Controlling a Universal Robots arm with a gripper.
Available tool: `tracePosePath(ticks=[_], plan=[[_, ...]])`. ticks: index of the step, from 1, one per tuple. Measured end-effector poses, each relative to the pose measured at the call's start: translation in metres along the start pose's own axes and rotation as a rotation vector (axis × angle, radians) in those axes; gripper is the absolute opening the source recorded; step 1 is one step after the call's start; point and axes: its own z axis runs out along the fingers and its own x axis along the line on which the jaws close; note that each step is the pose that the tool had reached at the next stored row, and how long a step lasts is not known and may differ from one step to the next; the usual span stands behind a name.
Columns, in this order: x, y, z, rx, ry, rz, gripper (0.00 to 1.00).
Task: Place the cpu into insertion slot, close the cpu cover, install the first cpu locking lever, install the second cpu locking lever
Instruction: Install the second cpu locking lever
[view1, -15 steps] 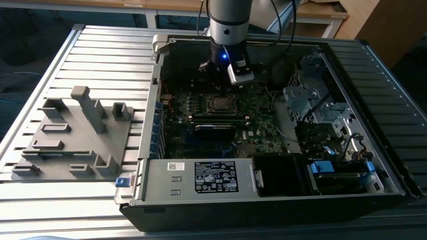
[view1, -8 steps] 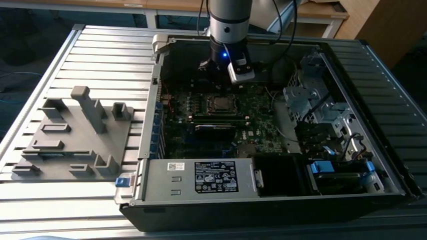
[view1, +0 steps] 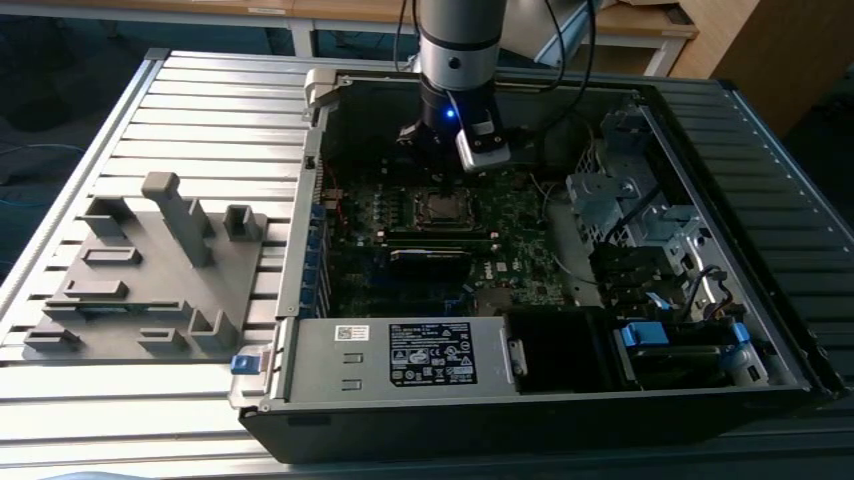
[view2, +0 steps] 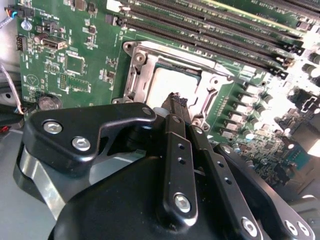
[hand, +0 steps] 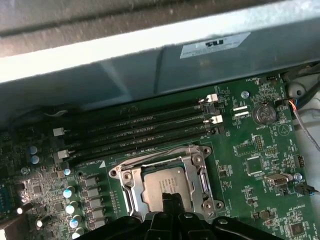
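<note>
Gripper (view2: 176, 100), its fingers pressed together with nothing between them, poised directly above the cpu (hand: 162, 184), a dull silver square seated in the insertion slot (hand: 131, 200). The cpu cover (hand: 200, 172), a silvery frame, lies flat around the chip. The green motherboard (hand: 250, 160) sits inside an open computer case (view1: 400, 355) on a ribbed metal table (view1: 200, 100).
</note>
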Motion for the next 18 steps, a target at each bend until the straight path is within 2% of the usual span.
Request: tracePosePath(ticks=[7, 13, 18], plan=[[-0.0005, -0.0020, -0.0004, 0.0003, 0.0003, 0.000, 0.10], [-0.0008, -0.0019, -0.0057, 0.0014, 0.0051, 0.000, 0.10], [-0.0009, -0.0018, -0.0072, 0.0014, 0.0058, 0.000, 0.10]])
